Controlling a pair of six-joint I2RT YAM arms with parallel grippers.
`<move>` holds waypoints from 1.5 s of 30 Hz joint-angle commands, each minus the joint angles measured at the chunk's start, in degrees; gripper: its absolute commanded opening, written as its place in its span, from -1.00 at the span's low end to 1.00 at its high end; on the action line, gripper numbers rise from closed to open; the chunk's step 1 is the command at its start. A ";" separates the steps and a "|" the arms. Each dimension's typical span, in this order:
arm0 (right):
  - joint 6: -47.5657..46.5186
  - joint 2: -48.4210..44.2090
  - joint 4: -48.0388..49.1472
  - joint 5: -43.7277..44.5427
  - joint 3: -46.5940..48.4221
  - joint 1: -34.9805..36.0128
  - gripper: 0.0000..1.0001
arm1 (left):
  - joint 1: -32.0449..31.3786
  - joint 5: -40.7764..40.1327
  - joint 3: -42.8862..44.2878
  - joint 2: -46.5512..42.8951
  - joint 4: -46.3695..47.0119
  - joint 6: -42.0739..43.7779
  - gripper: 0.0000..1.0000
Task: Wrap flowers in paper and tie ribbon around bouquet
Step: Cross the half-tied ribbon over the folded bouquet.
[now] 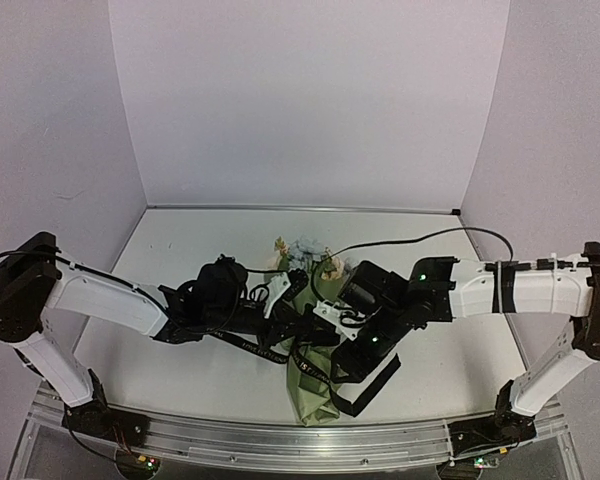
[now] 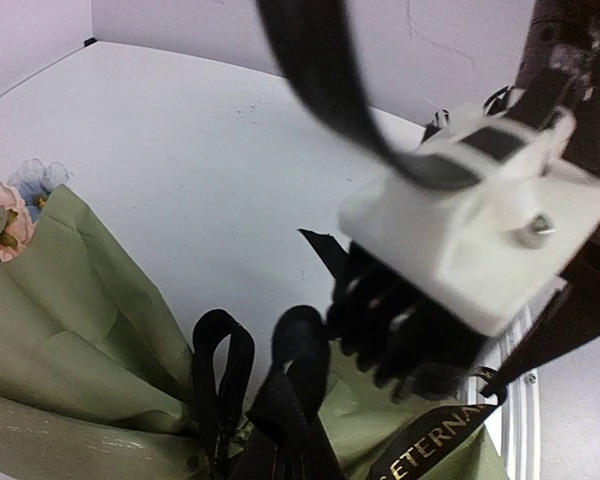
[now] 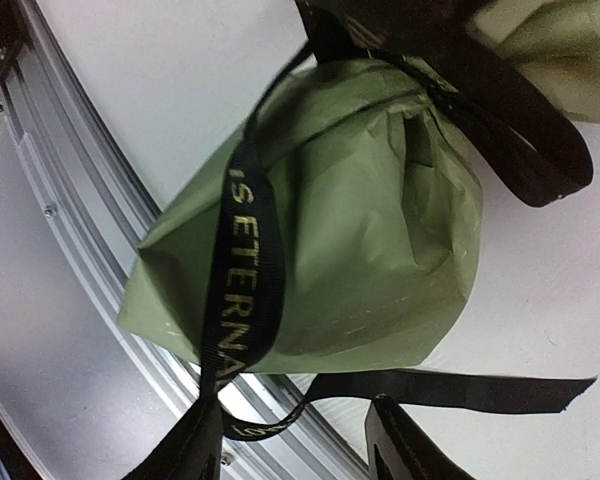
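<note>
1. Rail (image 1: 300, 440) of bare metal edges the table nearest me. The narrow, folded end of the bouquet (image 1: 313, 385) lies just beside it.
2. Olive-green paper (image 3: 380, 230) forms the cone. Its long axis runs from me away toward the back wall, tilted slightly left at the far end.
3. A black lettered ribbon (image 3: 245, 260) crosses the cone near its middle, with loops bunched there. One loose tail trails off to the right on the near side.
4. My right gripper (image 1: 332, 316) hangs over the cone's right flank. Its fingers (image 3: 405, 450) are parted and pinch nothing, though a strand is draped across one of them. The loose tail lies just beside them, so I judge this arm the nearer one to take it.
5. My left gripper (image 1: 270, 296) sits at the cone's left flank, clenched tight. Ribbon loops crowd its tips, but I cannot tell whether it actually pinches one.
6. Pale flowers (image 1: 305, 248) show at the far, wide end.
7. White table (image 1: 210, 240) stretches beyond them.
</note>
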 commanded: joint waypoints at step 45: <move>-11.10 -3.87 19.86 -3.22 -11.48 3.88 0.24 | 9.13 30.84 5.21 9.13 2.55 -19.48 -1.00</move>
